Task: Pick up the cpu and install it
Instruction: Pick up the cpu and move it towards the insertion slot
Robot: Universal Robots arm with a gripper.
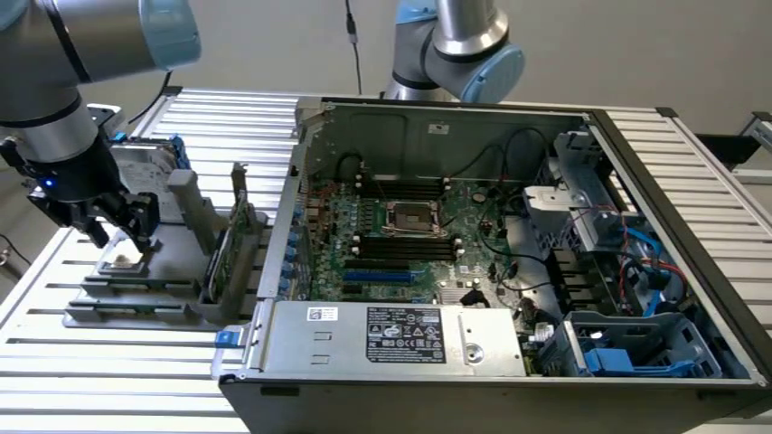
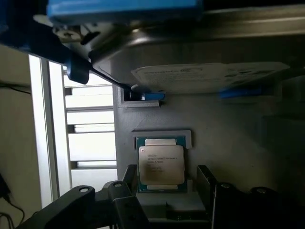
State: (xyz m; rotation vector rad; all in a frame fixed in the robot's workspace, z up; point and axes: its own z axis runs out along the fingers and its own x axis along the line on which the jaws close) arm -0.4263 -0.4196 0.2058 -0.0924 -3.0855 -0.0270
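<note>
Silver cpu (image 2: pixel 161 164), green-edged, printed top

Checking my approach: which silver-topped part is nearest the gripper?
The small square silver-topped cpu, flanked by the open gripper; the larger silver hard drive with blue brackets lies farther off.

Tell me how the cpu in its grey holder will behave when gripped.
The cpu is a flat metal-topped square, so likely stiff and light. Its shiny lid may be slippery. It sits in a recess of the grey holder, so pushing probably won't slide it.
</note>
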